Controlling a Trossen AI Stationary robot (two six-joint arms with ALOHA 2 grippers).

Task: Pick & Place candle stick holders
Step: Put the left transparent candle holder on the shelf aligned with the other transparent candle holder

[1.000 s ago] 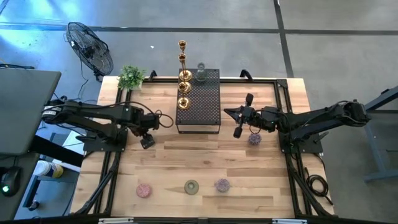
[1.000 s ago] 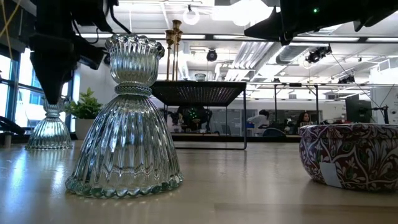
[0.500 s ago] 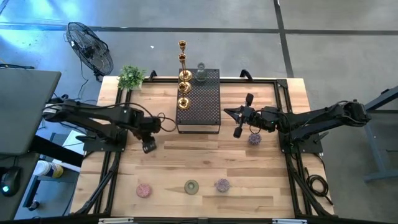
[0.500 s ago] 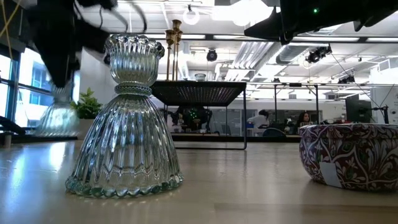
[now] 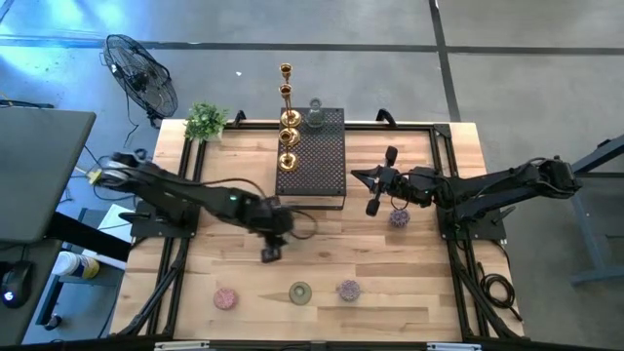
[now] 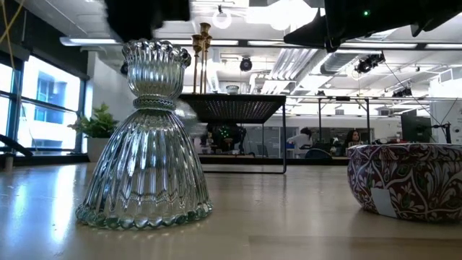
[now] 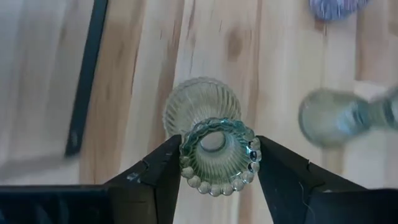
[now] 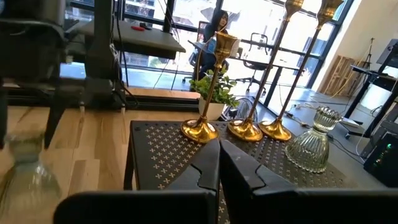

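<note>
My left gripper [image 5: 270, 251] is shut on a clear ribbed glass candle holder [image 7: 211, 134] over the middle of the table. My right gripper [image 5: 356, 176] is shut and empty beside the right side of the black perforated box [image 5: 312, 161]. Three gold candlesticks [image 8: 239, 127] and one clear glass holder [image 8: 314, 146] stand on the box. A pink cup [image 5: 226, 297], a clear-green glass holder [image 5: 299, 292] and a purple cup [image 5: 348, 290] stand by their bases near the table's near edge. Another purple cup [image 5: 399, 218] stands below the right arm. My left gripper pinches the glass holder's scalloped upper cup [image 7: 245, 155] between its two fingers, one on each side of the rim. The fingers come from above, pointing down. The holder hangs upright below them, its flared base [image 7: 202, 102] toward the table top.
A small green plant [image 5: 205, 119] stands at the far left corner, with a fan [image 5: 141, 73] beyond the table. The clear-green holder [image 6: 144, 137] and a patterned cup [image 6: 408, 180] fill the low view's foreground. People sit in the room behind.
My left gripper has lifted the clear glass holder off the table's left part and carried it toward the right and near edges, to the table's middle. The holder has stayed upright in the fingers. My right arm has kept still.
</note>
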